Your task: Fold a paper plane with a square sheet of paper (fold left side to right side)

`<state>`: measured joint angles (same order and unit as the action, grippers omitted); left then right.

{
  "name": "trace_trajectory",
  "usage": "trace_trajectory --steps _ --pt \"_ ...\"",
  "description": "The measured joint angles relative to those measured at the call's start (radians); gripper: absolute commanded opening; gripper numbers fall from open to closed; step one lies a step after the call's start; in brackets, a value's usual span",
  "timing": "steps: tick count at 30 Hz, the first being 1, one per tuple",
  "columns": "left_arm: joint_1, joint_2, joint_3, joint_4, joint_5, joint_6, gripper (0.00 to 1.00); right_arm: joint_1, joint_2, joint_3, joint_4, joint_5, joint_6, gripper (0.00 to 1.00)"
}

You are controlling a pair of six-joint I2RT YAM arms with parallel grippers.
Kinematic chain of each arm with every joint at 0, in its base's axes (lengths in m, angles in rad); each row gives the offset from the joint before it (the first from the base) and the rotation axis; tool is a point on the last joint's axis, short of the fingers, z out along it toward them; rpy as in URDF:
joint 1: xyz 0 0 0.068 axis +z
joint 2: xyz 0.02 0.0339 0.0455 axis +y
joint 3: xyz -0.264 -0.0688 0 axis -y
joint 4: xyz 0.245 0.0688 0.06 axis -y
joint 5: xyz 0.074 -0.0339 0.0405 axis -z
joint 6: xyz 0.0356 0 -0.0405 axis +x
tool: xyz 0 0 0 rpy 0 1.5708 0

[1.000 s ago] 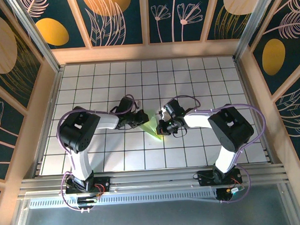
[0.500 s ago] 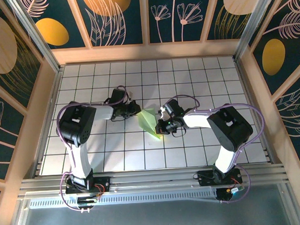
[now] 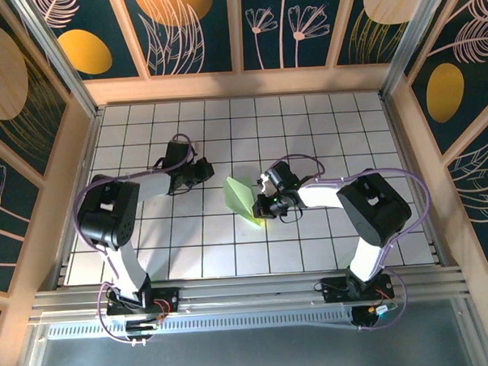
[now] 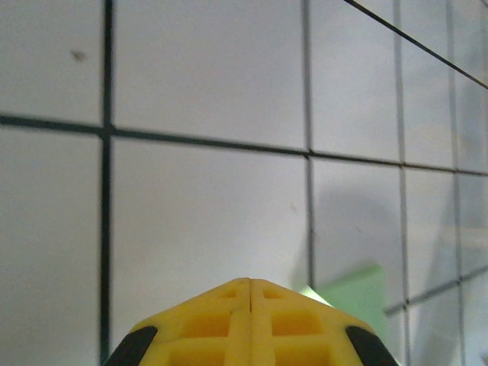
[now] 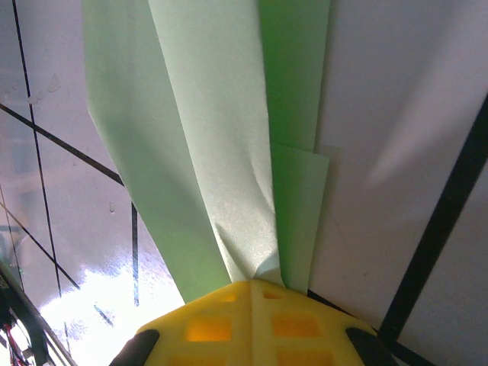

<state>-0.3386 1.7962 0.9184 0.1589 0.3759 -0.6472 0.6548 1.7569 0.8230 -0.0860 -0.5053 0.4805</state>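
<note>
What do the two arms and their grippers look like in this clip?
The left arm and right arm have white links, bulky black joints and looping purple cables. The left gripper and right gripper are yellow plastic with square recesses.

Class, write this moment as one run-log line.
left jaws: shut, apart from paper plane | right jaws: shut, pinching one end of it

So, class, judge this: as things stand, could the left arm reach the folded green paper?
Probably yes. Only bare tiles lie between the left end effector, which is shut, and the folded green paper. The right end effector is shut on the paper's opposite end.
</note>
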Motion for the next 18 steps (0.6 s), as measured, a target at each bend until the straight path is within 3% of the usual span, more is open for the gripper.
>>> trace_trajectory --steps 8,18 --pt "-0.195 -0.025 -0.052 0.078 0.099 -0.064 0.0 0.0 0.0 0.0 0.0 0.0 0.001 0.0" --pt "-0.23 0.096 -0.051 0.121 0.139 -0.103 0.0 0.0 0.0 0.0 0.0 0.0 0.001 0.0"
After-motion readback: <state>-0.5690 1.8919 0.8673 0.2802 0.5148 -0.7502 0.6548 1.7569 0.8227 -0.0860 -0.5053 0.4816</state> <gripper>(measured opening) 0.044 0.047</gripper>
